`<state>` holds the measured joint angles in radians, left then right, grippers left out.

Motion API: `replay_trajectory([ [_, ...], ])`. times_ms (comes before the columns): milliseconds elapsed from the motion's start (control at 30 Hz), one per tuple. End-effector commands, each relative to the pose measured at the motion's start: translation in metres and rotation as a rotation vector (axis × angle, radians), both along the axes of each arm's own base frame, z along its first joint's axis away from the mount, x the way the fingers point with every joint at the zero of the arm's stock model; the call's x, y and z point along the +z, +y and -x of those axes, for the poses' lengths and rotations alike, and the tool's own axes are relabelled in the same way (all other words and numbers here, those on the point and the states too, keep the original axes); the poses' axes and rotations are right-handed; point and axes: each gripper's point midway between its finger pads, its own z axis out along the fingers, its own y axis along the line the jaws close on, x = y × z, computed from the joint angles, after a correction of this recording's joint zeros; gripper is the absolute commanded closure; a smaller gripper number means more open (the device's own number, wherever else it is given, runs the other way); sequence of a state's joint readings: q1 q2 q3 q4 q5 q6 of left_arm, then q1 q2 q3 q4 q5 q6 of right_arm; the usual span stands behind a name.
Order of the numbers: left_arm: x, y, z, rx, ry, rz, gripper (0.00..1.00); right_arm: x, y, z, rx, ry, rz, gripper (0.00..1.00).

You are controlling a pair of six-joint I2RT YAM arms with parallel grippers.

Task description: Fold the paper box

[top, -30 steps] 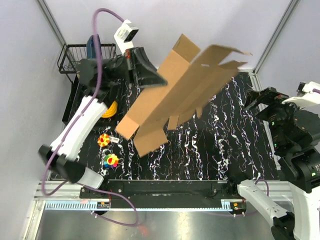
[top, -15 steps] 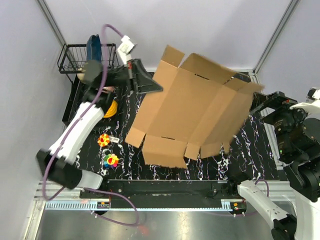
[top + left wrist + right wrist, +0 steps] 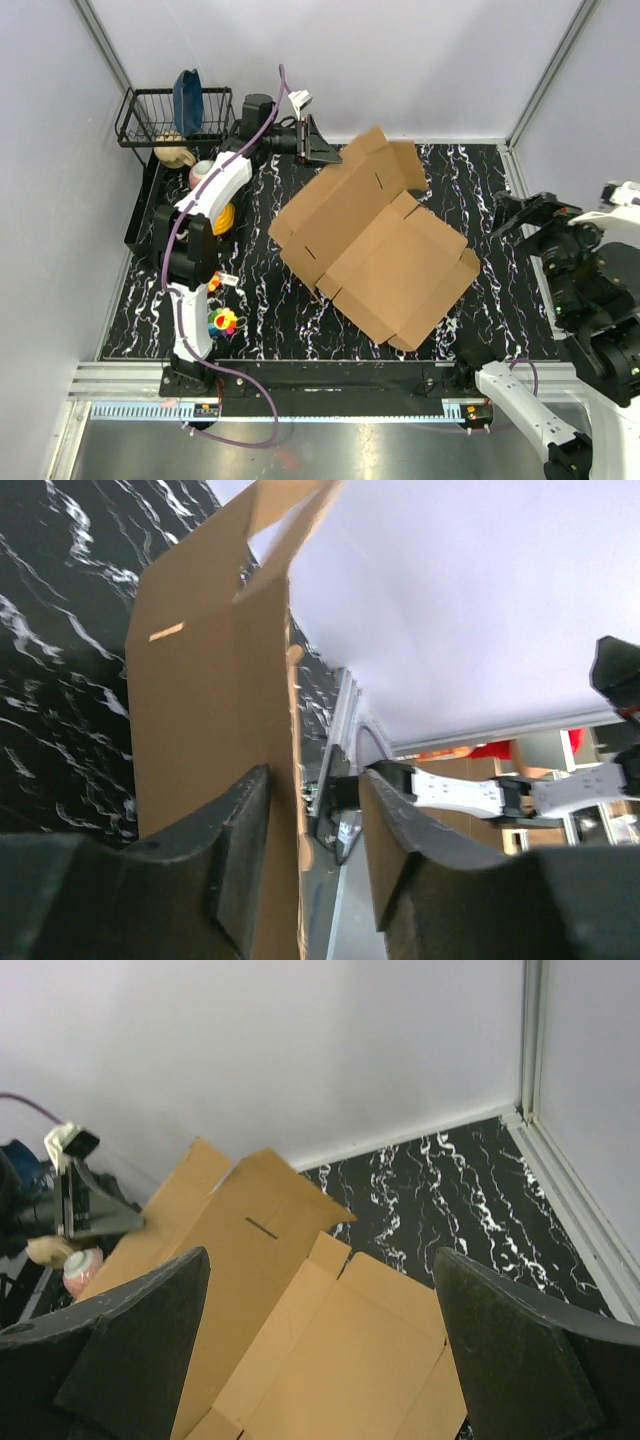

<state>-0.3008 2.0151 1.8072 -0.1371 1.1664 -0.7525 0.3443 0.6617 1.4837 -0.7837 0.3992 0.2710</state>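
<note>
The paper box (image 3: 375, 250) is a large, unfolded sheet of brown cardboard resting partly on the middle of the black marbled table, with its left half tilted up. My left gripper (image 3: 325, 152) reaches in at the sheet's far left corner. In the left wrist view the cardboard edge (image 3: 210, 700) runs along one finger, with a clear gap to the other; the left gripper (image 3: 315, 820) is open. My right gripper (image 3: 522, 215) hovers wide open off the sheet's right side, nothing between its fingers (image 3: 140, 1340), and looks down on the box (image 3: 330, 1360).
A black wire basket (image 3: 150, 125) holding a blue item (image 3: 187, 98) stands at the back left. A yellow bowl (image 3: 225, 215), a pale cup (image 3: 200, 172) and two small colourful toys (image 3: 208, 280) (image 3: 222, 321) lie along the left side. Walls and metal posts close the table in.
The box has dropped from being held up, tilted in the air, to resting partly on the table, its left half still tilted up. My left arm swung to the back and its jaws parted. The right gripper stayed open.
</note>
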Motion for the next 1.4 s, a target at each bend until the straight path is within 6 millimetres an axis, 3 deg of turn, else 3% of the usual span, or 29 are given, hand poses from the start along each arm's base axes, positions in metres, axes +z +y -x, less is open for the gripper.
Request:
replay_trajectory([
  [0,-0.001,-0.002,-0.033,0.058,-0.052,-0.040,0.48,-0.018,0.017,-0.017,0.057,0.053,0.007,0.00],
  [100,0.009,0.009,-0.052,0.154,-0.084,-0.049,0.34,-0.025,0.021,-0.023,0.064,0.073,0.003,0.00],
  [200,0.026,0.036,-0.068,0.324,-0.151,-0.075,0.02,-0.031,0.026,-0.029,0.078,0.082,-0.009,0.00],
  [233,0.034,0.049,-0.061,0.372,-0.162,-0.075,0.01,-0.033,0.029,-0.030,0.090,0.088,-0.012,0.00],
  [300,0.043,0.065,-0.067,0.514,-0.227,-0.092,0.01,-0.041,0.035,-0.035,0.105,0.104,-0.023,0.00],
  [333,0.048,0.073,-0.051,0.551,-0.249,-0.102,0.01,-0.044,0.037,-0.038,0.115,0.112,-0.025,0.00],
  [400,0.053,0.088,-0.048,0.696,-0.292,-0.121,0.01,-0.052,0.042,-0.044,0.125,0.128,-0.033,0.00],
  [433,0.054,0.086,-0.021,0.718,-0.312,-0.137,0.01,-0.054,0.044,-0.045,0.132,0.132,-0.035,0.00],
  [467,0.053,0.100,-0.023,0.862,-0.345,-0.190,0.01,-0.057,0.047,-0.049,0.137,0.134,-0.041,0.00],
  [500,0.019,0.112,-0.011,0.955,-0.300,-0.304,0.01,-0.064,0.049,-0.052,0.142,0.150,-0.040,0.00],
  [533,0.035,0.104,0.021,1.019,-0.337,-0.309,0.01,-0.066,0.052,-0.055,0.150,0.149,-0.044,0.00],
  [567,0.016,0.140,0.027,1.259,-0.298,-0.435,0.01,-0.070,0.054,-0.058,0.155,0.161,-0.048,0.01],
  [600,-0.013,0.152,0.045,1.338,-0.245,-0.511,0.01,-0.078,0.056,-0.061,0.158,0.178,-0.048,0.01],
  [633,-0.011,0.145,0.069,1.386,-0.176,-0.444,0.01,-0.081,0.059,-0.063,0.168,0.183,-0.052,0.01],
  [667,-0.026,0.154,0.078,1.438,-0.140,-0.473,0.01,-0.085,0.062,-0.065,0.177,0.195,-0.056,0.01],
  [700,-0.053,0.156,0.088,1.443,-0.083,-0.494,0.01,-0.090,0.064,-0.067,0.183,0.207,-0.060,0.02],
  [733,-0.060,0.153,0.094,1.472,0.031,-0.402,0.01,-0.091,0.067,-0.067,0.195,0.210,-0.063,0.02],
  [800,-0.090,0.146,0.106,1.441,0.150,-0.382,0.01,-0.095,0.069,-0.069,0.202,0.220,-0.068,0.02],
  [833,-0.095,0.141,0.108,1.444,0.208,-0.344,0.01,-0.095,0.071,-0.068,0.209,0.222,-0.072,0.02],
  [1000,-0.143,0.142,0.114,1.498,0.343,-0.540,0.01,-0.098,0.071,-0.065,0.218,0.223,-0.076,0.02],
  [1233,-0.180,0.123,0.107,1.451,0.400,-0.615,0.02,-0.099,0.066,-0.061,0.206,0.222,-0.055,0.02],
  [1300,-0.192,0.118,0.102,1.409,0.369,-0.662,0.21,-0.099,0.065,-0.061,0.201,0.220,-0.050,0.02],
  [1367,-0.202,0.109,0.097,1.359,0.377,-0.680,0.33,-0.100,0.065,-0.060,0.203,0.223,-0.042,0.01],
])
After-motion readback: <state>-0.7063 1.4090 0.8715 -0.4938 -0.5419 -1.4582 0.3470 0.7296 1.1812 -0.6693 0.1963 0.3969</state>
